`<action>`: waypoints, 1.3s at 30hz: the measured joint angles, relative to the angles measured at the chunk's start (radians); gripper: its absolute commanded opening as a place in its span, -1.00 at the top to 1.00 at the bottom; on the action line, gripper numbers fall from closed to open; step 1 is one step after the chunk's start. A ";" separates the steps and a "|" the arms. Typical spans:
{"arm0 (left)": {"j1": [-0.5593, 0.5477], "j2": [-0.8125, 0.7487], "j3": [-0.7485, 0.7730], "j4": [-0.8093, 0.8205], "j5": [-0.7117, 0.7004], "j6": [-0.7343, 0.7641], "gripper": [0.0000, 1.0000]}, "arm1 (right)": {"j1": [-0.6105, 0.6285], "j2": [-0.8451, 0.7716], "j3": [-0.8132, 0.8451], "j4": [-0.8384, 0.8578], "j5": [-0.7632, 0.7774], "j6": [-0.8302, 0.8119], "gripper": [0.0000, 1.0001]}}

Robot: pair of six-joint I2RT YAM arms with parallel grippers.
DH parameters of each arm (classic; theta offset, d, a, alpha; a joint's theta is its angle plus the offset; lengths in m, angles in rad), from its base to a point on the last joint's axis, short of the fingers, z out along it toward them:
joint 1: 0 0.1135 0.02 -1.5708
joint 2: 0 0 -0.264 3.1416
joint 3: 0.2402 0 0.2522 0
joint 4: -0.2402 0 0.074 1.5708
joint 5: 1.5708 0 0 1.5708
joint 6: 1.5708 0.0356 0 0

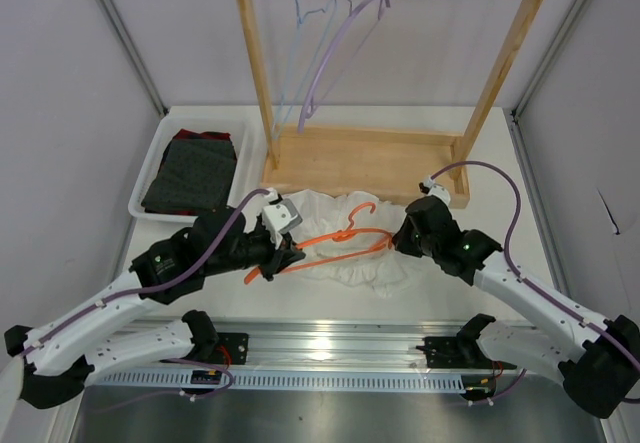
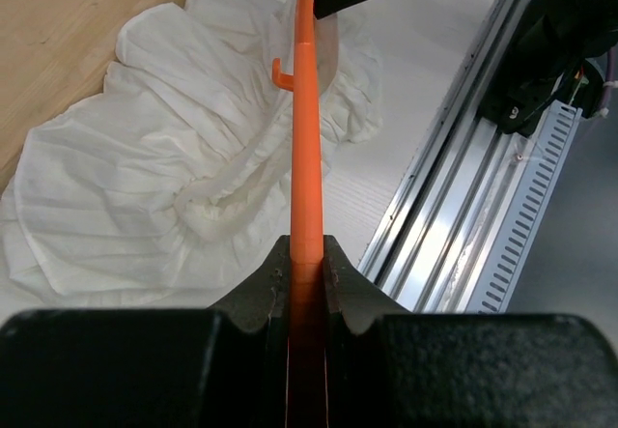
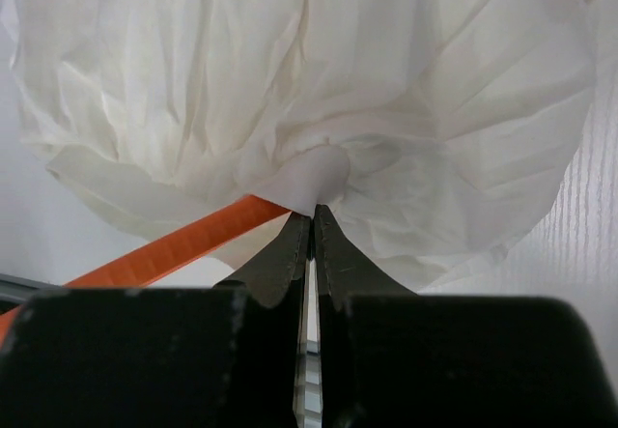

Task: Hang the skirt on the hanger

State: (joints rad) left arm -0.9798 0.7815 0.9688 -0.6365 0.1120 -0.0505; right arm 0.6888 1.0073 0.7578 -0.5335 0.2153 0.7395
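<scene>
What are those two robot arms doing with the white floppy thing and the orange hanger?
They are working on getting a skirt onto a hanger. The left pincer is clamped on the orange hanger, which stretches across the white skirt. The right pincer is pinching a bunch of the skirt's fabric. The skirt lies crumpled on the table in front of the wooden rack, and it is not hung on the hanger yet.
</scene>
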 measured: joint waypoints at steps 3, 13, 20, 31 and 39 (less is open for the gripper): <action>0.014 0.014 -0.013 0.036 0.008 0.000 1.00 | 0.000 -0.015 0.018 -0.014 -0.007 0.000 1.00; 0.186 0.093 -0.095 0.197 0.223 -0.024 1.00 | 0.000 -0.037 0.053 -0.041 -0.011 -0.004 1.00; 0.204 0.217 -0.114 0.327 0.332 -0.082 1.00 | 0.000 -0.037 0.055 -0.048 -0.018 -0.008 1.00; 0.209 0.410 -0.201 0.609 0.415 -0.213 1.00 | 0.005 -0.032 0.039 -0.043 -0.033 -0.012 1.00; 0.210 0.487 -0.231 0.728 0.427 -0.267 1.00 | 0.040 0.005 0.026 -0.022 -0.021 -0.019 0.61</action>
State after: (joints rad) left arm -0.7700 1.2682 0.7376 0.0917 0.5388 -0.3176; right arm 0.7284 1.0122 0.7834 -0.5556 0.1947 0.7208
